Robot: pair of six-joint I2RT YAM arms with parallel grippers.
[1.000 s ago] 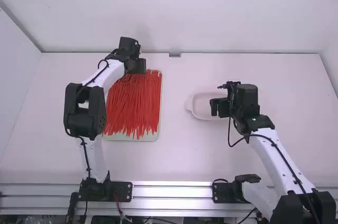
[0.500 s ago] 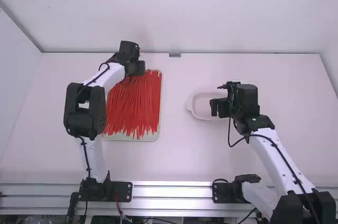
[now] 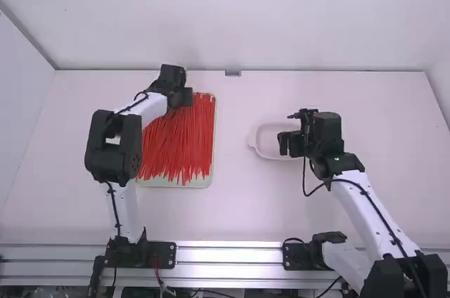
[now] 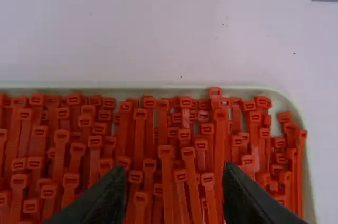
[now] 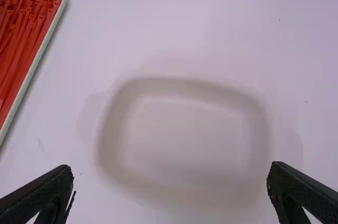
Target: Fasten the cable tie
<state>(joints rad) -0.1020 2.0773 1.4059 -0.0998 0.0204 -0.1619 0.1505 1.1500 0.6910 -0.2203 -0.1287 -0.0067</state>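
Several red cable ties [image 3: 179, 136] lie side by side on a pale tray [image 3: 176, 183] at the left of the table. Their square heads [image 4: 158, 129] line up along the tray's far rim [image 4: 158, 90]. My left gripper [image 3: 177, 98] hovers over that far end, open, and its fingertips [image 4: 113, 182] straddle the ties' heads without holding any. My right gripper [image 3: 294, 142] stands open over the near side of a white dish [image 3: 271, 140], whose hollow [image 5: 185, 134] has nothing in it.
The back wall runs behind the tray, with a small grey fitting [image 3: 233, 72] at its foot. The tray's corner with ties [image 5: 24, 34] lies left of the dish. Bare table spreads around the dish and toward the front rail [image 3: 225, 250].
The left gripper has shifted slightly at the tray's far end. The right arm has barely moved.
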